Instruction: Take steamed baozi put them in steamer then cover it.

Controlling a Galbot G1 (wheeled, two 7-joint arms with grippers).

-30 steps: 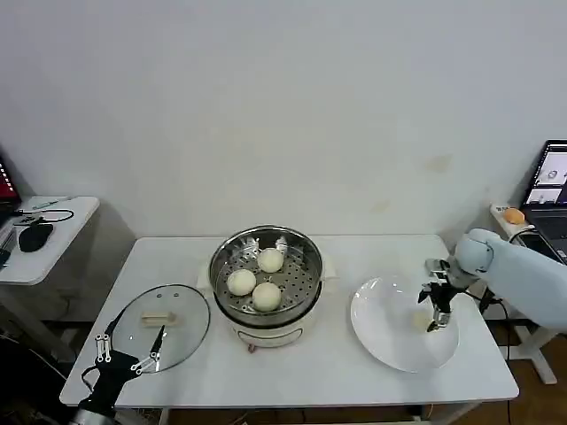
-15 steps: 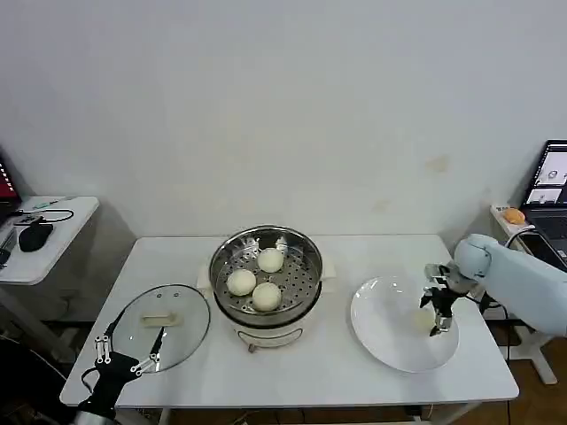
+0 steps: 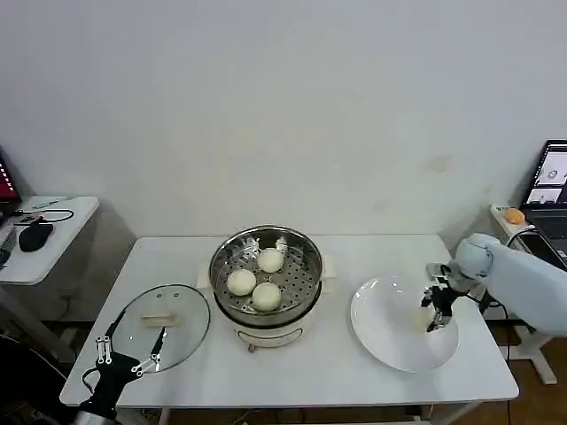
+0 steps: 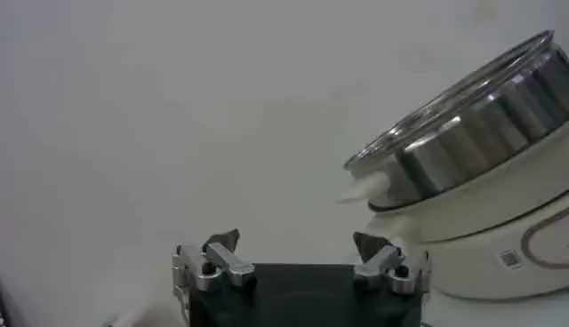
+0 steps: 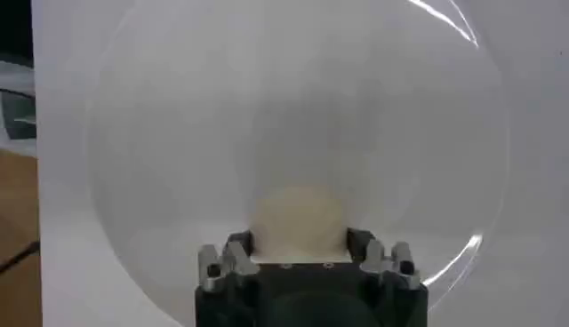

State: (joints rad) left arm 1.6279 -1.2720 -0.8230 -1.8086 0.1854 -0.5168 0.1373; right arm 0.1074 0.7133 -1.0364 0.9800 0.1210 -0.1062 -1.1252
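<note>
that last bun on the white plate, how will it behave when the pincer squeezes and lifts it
The baozi is smooth and round, so it could roll on the shallow plate if nudged off-centre. It looks like soft dough, so a hard squeeze would probably dent it. It is small and likely light. The right pincer has closed partway on it, which should steady it.

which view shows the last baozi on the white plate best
The right wrist view: the round cream-white baozi sits large on the flat white plate, between the right gripper's fingers. The head view gives a pale blob beside that gripper. The left wrist view faces the stainless-steel steamer instead.
</note>
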